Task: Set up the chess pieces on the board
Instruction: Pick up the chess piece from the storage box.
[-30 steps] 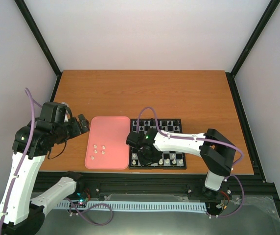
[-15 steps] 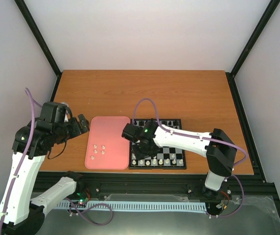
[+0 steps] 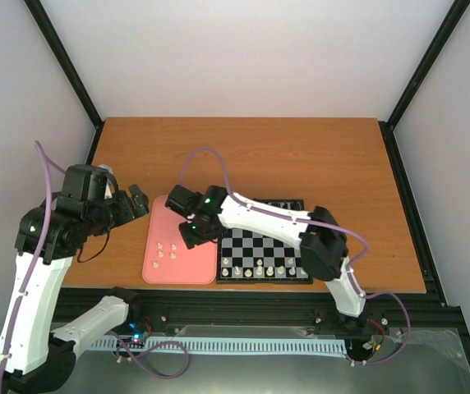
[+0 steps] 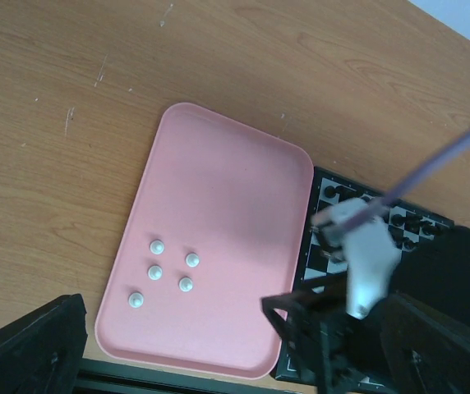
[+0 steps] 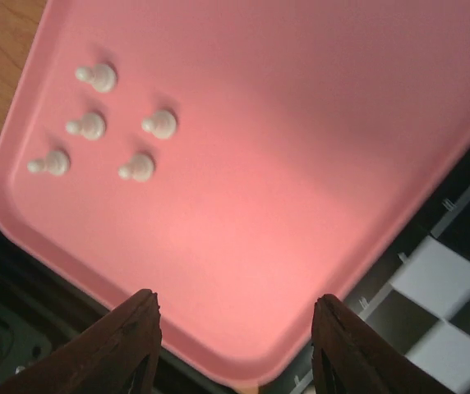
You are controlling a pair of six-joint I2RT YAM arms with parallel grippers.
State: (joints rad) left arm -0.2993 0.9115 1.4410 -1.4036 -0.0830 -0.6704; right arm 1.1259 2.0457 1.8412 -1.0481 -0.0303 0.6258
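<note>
Status: board [image 3: 278, 246] lies just right of the pink tray [image 3: 182, 212], their edges close to touching. The board's near rank carries a row of white pieces [image 3: 260, 270]; the exact count is too small to read from above, and the left end may have gaps. The far rank shows black pieces [image 4: 417, 222], partly hidden under the right arm, so no tally there. Middle squares look bare. Five white pawns [image 5: 136, 168] stand in a loose cluster at the tray's near-left corner, well apart from the board. The right gripper [image 5: 235, 349] hangs over the tray's near-right part, fingers moderately apart with nothing between them, and the pawns sit a short way off toward the corner. The left gripper [image 3: 139, 200] is parked above the table by the tray's far-left corner, fingers spread wide, empty. Judgement: setup partly done. At least these five pawns need carrying over, and the white side looks short of a full second row. Black's completeness cannot be told
</note>
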